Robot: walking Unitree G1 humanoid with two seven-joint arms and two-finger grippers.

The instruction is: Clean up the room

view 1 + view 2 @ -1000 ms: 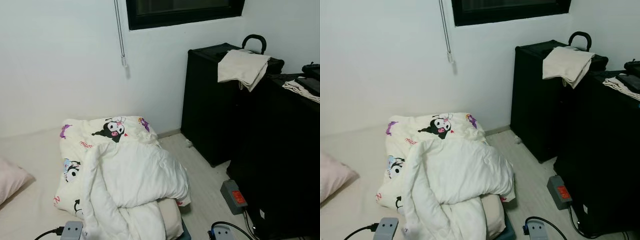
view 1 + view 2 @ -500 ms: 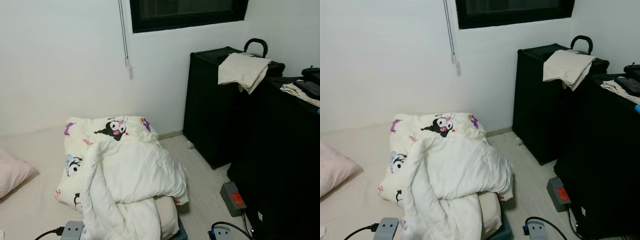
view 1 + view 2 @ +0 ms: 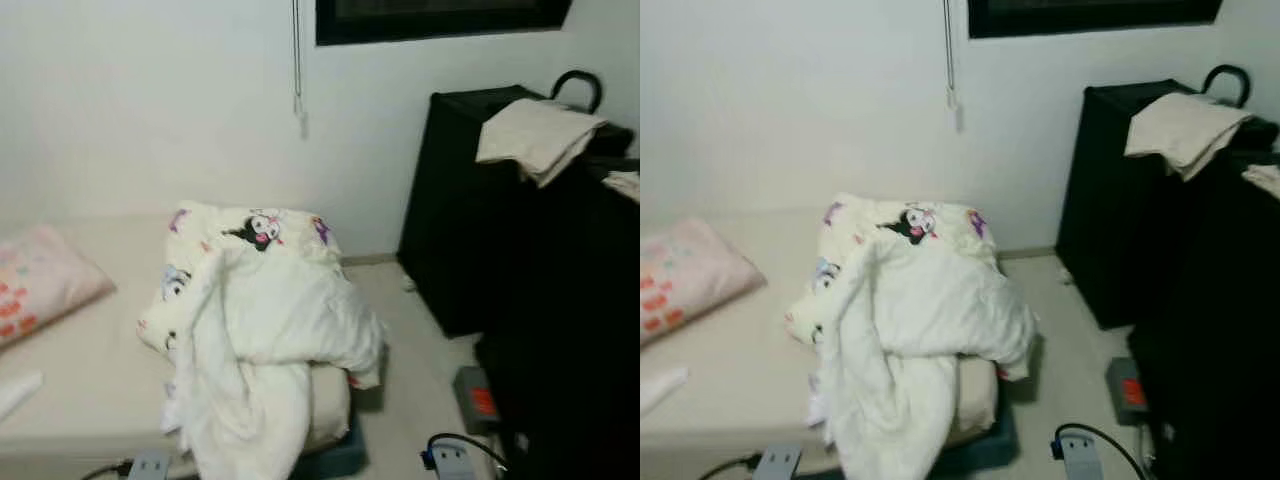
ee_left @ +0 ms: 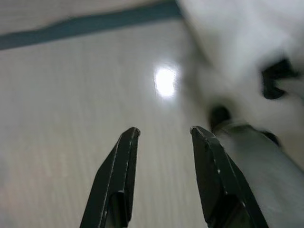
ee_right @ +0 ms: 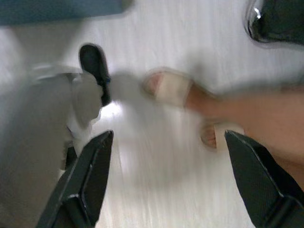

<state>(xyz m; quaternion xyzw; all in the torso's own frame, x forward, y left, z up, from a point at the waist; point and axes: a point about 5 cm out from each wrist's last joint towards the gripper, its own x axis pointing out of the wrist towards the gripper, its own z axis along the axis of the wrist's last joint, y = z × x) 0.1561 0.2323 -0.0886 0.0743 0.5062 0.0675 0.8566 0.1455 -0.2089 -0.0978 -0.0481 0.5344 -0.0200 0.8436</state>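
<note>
Duvet (image 3: pixel 265 340) lies heaped on the mattress (image 3: pixel 90 370), spilling over its edge. Soft, bulky, probably light; I'd pinch a thick fold. My left gripper (image 4: pixel 161 135) and right gripper (image 5: pixel 166 142) hang open, empty, above floor.

White cartoon-print quilt (image 3: pixel 265 300), pink pillow (image 3: pixel 40 282), black cabinet (image 3: pixel 470 200)
</note>
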